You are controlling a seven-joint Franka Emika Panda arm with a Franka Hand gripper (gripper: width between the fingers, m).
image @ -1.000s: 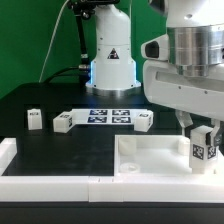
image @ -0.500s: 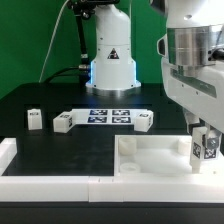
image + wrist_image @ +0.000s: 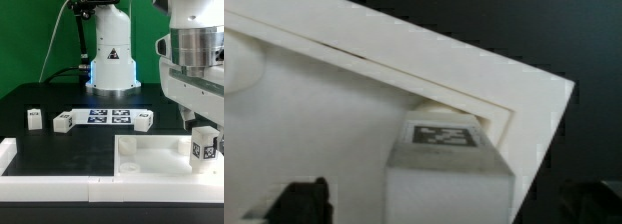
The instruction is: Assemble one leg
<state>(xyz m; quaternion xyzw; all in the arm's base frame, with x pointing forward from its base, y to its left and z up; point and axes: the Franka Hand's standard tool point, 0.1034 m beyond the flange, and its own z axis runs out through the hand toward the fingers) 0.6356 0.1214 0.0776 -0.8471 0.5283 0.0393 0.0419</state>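
One leg (image 3: 205,146), a white blocky peg with a black-and-white tag, stands upright at a corner of the large white square panel (image 3: 150,157), toward the exterior view's right. My gripper (image 3: 203,126) hangs just above and around it. In the wrist view the leg (image 3: 446,165) sits between my two dark fingers (image 3: 304,203), with a gap on each side, so the jaws stand open and do not touch it. The panel corner (image 3: 331,110) lies right under the leg. Whether the leg is seated in a socket is hidden.
Three more legs (image 3: 35,119) (image 3: 64,122) (image 3: 145,120) lie on the black table beside the marker board (image 3: 105,115). The robot base (image 3: 112,60) rises behind them. A white raised border (image 3: 60,185) runs along the front and left edge.
The gripper and leg have shifted slightly toward the exterior view's right, over the panel corner. The leg now stands on the panel, and the other parts have not moved.
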